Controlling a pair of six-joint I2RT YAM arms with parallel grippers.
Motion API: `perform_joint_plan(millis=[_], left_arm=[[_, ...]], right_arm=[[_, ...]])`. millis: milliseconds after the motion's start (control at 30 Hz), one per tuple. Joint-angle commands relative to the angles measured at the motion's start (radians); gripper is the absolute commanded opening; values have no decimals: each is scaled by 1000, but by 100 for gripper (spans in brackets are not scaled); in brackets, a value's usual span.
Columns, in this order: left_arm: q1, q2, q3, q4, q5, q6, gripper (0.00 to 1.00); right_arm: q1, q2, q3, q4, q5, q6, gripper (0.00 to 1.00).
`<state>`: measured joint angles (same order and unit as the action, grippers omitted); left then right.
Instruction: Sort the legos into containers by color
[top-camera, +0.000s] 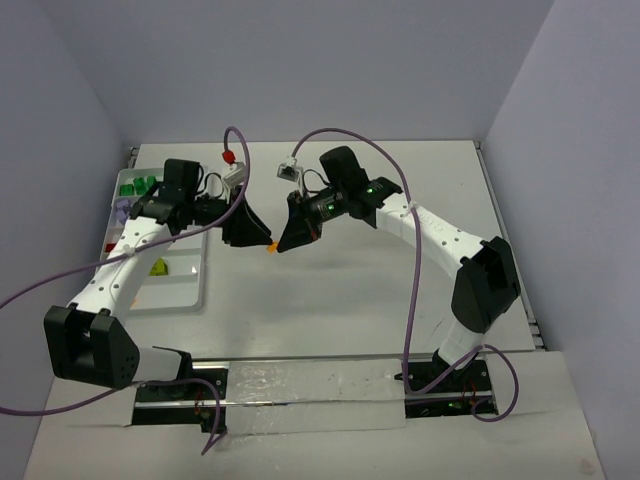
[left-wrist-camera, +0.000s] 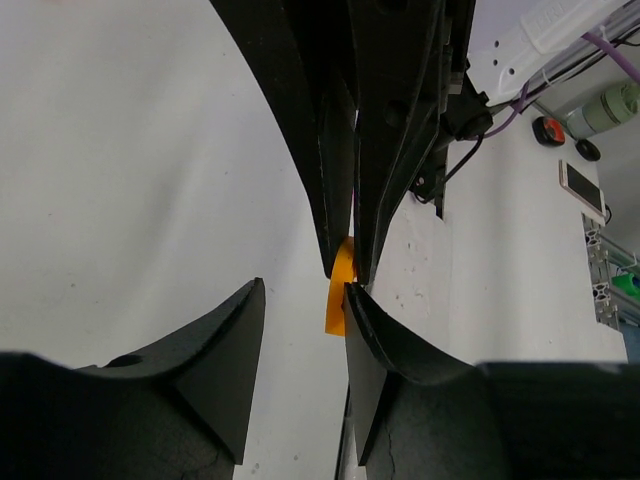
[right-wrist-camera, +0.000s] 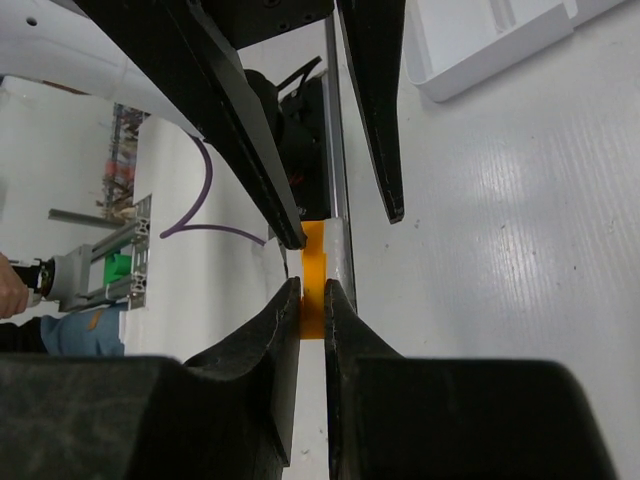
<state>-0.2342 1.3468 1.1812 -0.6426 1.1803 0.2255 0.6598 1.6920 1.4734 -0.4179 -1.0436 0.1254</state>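
An orange lego (top-camera: 271, 247) hangs above the table's middle, between the two grippers. My right gripper (top-camera: 284, 243) is shut on it; in the right wrist view its jaws (right-wrist-camera: 312, 284) pinch the orange lego (right-wrist-camera: 313, 255) flat. My left gripper (top-camera: 259, 241) faces it, open. In the left wrist view the left gripper (left-wrist-camera: 303, 285) is spread, with the orange lego (left-wrist-camera: 338, 300) against its right finger. The white tray (top-camera: 188, 290) lies at the left and holds dark green (top-camera: 135, 185), purple (top-camera: 122, 208), red (top-camera: 110, 245) and lime (top-camera: 158, 267) legos.
A corner of the tray (right-wrist-camera: 480, 50) shows at the top of the right wrist view. Purple cables loop over both arms. The left arm reaches across the tray's near end. Grey walls close in the table at the back and sides.
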Motion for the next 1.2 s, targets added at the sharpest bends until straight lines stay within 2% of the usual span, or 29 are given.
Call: perform_joint_plan(millis=[0,367,467,500,567,633,667,733,800,833,900,967,1000,1100,1167], left_arm=[[-19,5,27,-83,50,79,47],[-46,12,20,-134,70,121,47],[-47,8,12,-116,70,108,30],[-48,5,9,-111,67,105,30],[-48,-12,-2,-75,52,63,19],[-47,-27,-22,-44,23,37,14],[-45,-40,-26,-28,15,20,12],[-38,-77,-56,-3,-28,-7,5],[-25,-105,-75,-21,-87,-8,0],[-11,-113,-83,-36,-128,6,0],[16,-114,-89,-109,-215,40,0],[63,-97,-87,-194,-363,104,0],[95,-95,-94,-217,-384,116,0],[276,-60,-143,-255,-691,167,0],[383,-34,-163,-275,-781,215,0]], right_arm=[[3,-30,45,31,-21,2,0],[3,-28,50,27,-16,-4,0],[3,-29,48,25,-12,-3,0],[3,-29,48,25,-10,-3,0],[3,-26,51,15,-7,-11,2],[3,-20,54,1,-5,-16,11],[3,-18,54,-2,-4,-18,19],[2,-21,54,-5,12,-13,66],[-3,-28,50,-6,38,-11,92],[-5,-34,50,-7,45,-11,98],[-22,-43,49,-9,56,-11,100],[-36,-51,52,-10,54,-14,100],[-48,-53,53,-10,54,-15,100],[-115,-63,60,-15,62,-11,100],[-157,-66,62,-30,70,-19,100]])
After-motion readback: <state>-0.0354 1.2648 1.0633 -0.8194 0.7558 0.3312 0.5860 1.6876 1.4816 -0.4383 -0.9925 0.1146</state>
